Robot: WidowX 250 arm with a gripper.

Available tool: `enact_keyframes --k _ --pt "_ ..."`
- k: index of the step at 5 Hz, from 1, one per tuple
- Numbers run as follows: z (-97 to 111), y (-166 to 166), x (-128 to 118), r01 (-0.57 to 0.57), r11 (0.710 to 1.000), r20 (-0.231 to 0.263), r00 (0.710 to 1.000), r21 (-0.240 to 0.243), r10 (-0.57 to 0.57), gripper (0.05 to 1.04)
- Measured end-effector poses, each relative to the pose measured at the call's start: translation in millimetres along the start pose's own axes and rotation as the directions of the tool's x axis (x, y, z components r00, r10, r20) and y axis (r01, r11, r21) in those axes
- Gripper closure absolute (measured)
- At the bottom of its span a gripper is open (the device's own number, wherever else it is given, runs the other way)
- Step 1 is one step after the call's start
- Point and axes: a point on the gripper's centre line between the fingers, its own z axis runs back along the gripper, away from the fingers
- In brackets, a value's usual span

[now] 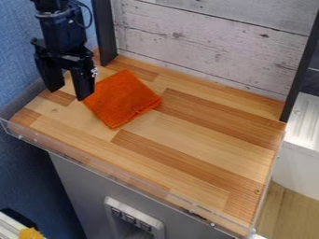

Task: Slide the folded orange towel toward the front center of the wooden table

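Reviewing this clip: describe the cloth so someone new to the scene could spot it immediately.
Find the wooden counter before the whitewashed plank wall. Toward its far left, beside the black gripper with its jaws apart, lies a flat, roughly square cloth. Its bright orange, fuzzy fabric sets it apart from the hard black gripper and the yellow item below, off the counter.

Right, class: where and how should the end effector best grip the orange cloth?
Probably at the picture-left corner of the orange cloth, nearest the open end effector, coming down from above. The cloth lies flat and low on the wooden worktop, offering little side to clamp; closing from above should bunch the soft fabric.
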Motion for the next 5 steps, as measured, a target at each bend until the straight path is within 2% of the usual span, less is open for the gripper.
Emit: enact_keyframes --k 1,2,3,5 --pt "-4.3 -4.7 4.0 -0.096 0.995 -0.012 0.995 -0.006 0.096 0.085" --pt "-3.9 -10.7 21.1 -0.232 0.973 0.008 0.973 0.0 0.232 0.085" --pt "-3.3 -15.9 37.6 -0.382 0.924 0.035 0.924 0.005 0.382 0.085" --pt "-1.8 -24.3 62.0 -0.64 0.768 0.09 0.765 -0.01 0.638 0.087"
